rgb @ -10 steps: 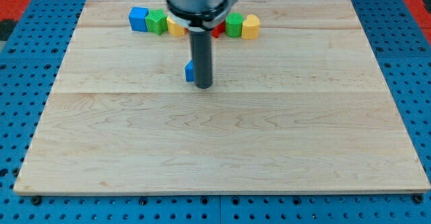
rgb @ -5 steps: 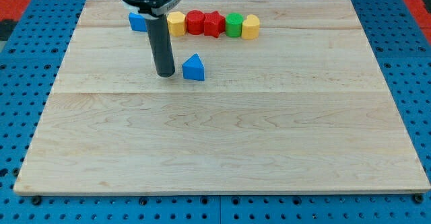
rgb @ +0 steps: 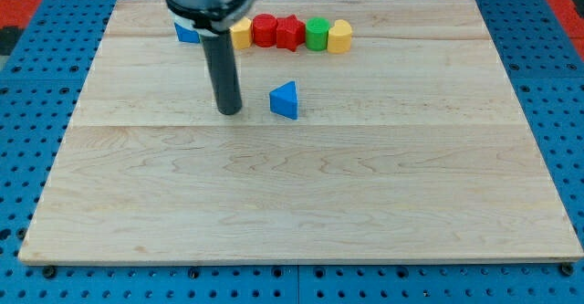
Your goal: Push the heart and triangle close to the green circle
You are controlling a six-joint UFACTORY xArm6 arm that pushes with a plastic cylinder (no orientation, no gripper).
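One wooden board (rgb: 301,204) lies on a blue pegboard (rgb: 27,85); no writing can be read anywhere. My arm carries no pincer, only one dark rod whose tip (rgb: 229,112) rests on the board, near the view's left of the single blue triangle (rgb: 286,100), not touching it. Along the top runs a row: one partly hidden blue block (rgb: 187,34), one yellow block (rgb: 241,34), two red blocks (rgb: 265,30) (rgb: 290,32), one green circle (rgb: 317,34), one yellow heart (rgb: 339,37).

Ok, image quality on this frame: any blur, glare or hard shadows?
Camera view: even, soft lighting, no glare on the board; the blue triangle looks sharp, the rod down to my tip, left of the triangle, slightly motion-blurred; only faint shadows.
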